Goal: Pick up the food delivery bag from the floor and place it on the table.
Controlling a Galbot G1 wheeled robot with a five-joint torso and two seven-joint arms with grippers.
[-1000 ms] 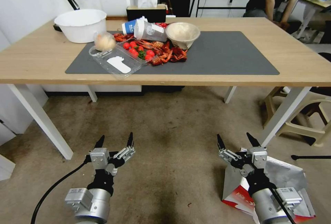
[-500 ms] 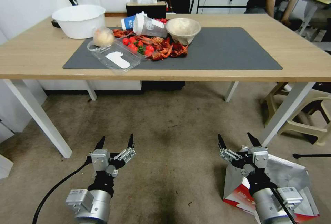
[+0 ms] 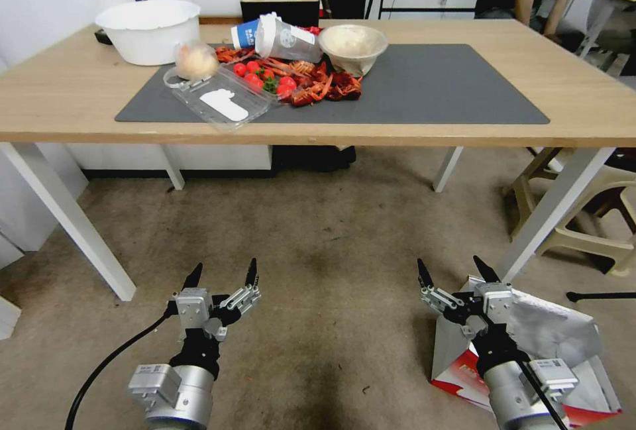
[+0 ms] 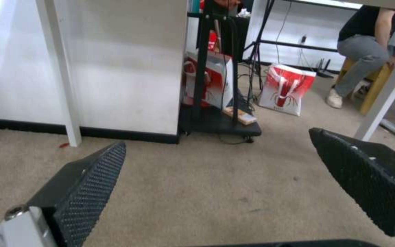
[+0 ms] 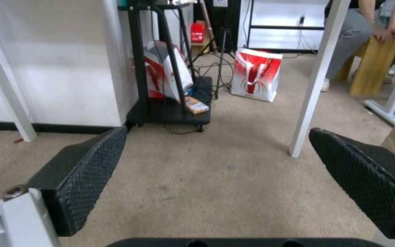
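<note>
Here, the floor [image 3: 318,244] is brownish-grey with dark stains, and the big table [image 3: 596,112] stands on it with a light wood top and white legs. A dark mat [image 3: 430,85] lies on the table top. At the far left of the table sits a white bowl [image 3: 147,29], and just beside it on the mat lie a clear tray [image 3: 218,95], small red tomatoes [image 3: 265,79], red crayfish [image 3: 318,89], a tipped-over cup [image 3: 281,36] and a pale bowl [image 3: 352,46], all close together. The bag [image 3: 563,344] is down on the floor, near the table's front right leg. It is white with red at the bottom, and its silver inside shows at the open top. Both arms reach forward, low over the floor, side by side and well apart. The right gripper [image 3: 456,272] hangs over the far left part of the bag, pointing toward the table, with its jaws spread wide and nothing between them. In the right wrist view its black fingers [image 5: 92,171] frame bare floor and a table leg. The left gripper [image 3: 222,274] hangs over bare floor, well away from the bag, in the same pose. Its jaws are wide too, with nothing in them, and its black fingers [image 4: 87,185] show in the left wrist view.
</note>
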